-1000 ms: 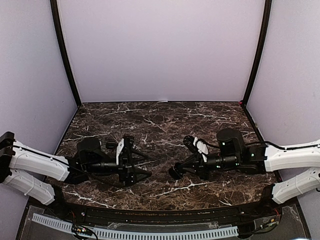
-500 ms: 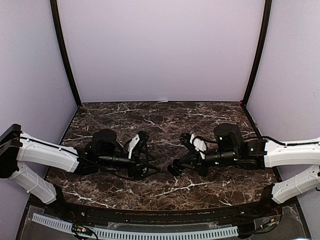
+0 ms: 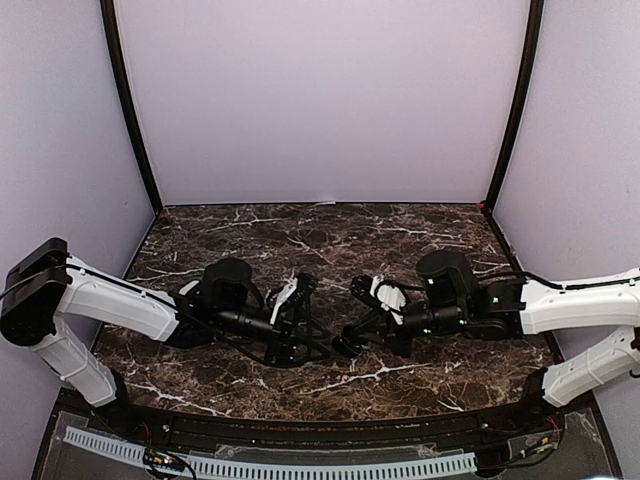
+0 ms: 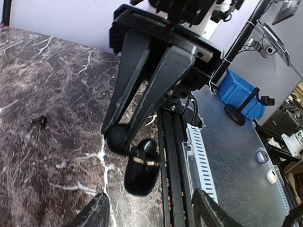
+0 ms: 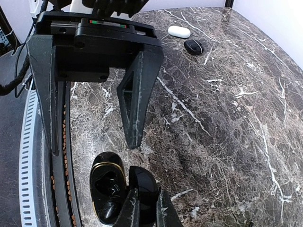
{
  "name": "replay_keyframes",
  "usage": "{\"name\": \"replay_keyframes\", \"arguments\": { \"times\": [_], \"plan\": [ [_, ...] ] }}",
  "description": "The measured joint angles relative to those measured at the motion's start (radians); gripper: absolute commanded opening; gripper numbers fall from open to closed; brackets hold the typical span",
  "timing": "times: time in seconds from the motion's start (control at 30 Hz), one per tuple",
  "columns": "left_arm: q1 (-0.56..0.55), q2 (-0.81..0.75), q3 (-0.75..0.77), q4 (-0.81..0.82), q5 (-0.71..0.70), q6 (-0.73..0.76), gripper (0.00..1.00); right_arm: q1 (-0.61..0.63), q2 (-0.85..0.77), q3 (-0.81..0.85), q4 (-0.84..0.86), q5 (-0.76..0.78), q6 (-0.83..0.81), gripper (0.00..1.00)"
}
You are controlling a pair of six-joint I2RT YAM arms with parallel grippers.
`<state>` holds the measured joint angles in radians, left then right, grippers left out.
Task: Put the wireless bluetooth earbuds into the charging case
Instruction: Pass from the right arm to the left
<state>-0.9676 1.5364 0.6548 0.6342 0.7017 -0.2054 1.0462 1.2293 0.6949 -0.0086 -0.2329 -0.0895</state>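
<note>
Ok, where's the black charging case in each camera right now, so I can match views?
Top external: charging case just below picture centre, at the right gripper tip.
Left wrist: lower centre, gold band showing, just below the right gripper's shut jaws.
Right wrist: bottom, left of centre, open, lid pinched in that arm's jaws.
Shared landmark: white slotted cable duct along the front edge.

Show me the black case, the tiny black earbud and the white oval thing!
black case (image 5: 108,189): right wrist view, inside its open gold-rimmed half.
tiny black earbud (image 4: 41,121): left wrist view, its middle.
white oval thing (image 5: 179,31): right wrist view, its top.
</note>
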Motion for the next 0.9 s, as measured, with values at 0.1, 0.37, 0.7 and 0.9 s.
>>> {"name": "replay_keyframes", "arguments": {
  "times": [0.1,0.37,0.7,0.9],
  "plan": [
    [-0.002,0.022,0.018,0.006,0.018,0.021,0.66,0.004,0.006,0.003,0.000,-0.003,-0.006,0.04],
    [-0.005,0.051,0.032,0.006,0.022,0.058,0.56,0.006,0.029,0.016,0.007,-0.010,-0.007,0.03],
    [-0.017,0.069,0.054,0.002,0.038,0.082,0.53,0.008,0.057,0.031,0.008,-0.011,-0.007,0.02],
    [-0.027,0.089,0.070,-0.017,0.043,0.114,0.45,0.009,0.063,0.032,0.007,-0.021,-0.007,0.02]
  ]
}}
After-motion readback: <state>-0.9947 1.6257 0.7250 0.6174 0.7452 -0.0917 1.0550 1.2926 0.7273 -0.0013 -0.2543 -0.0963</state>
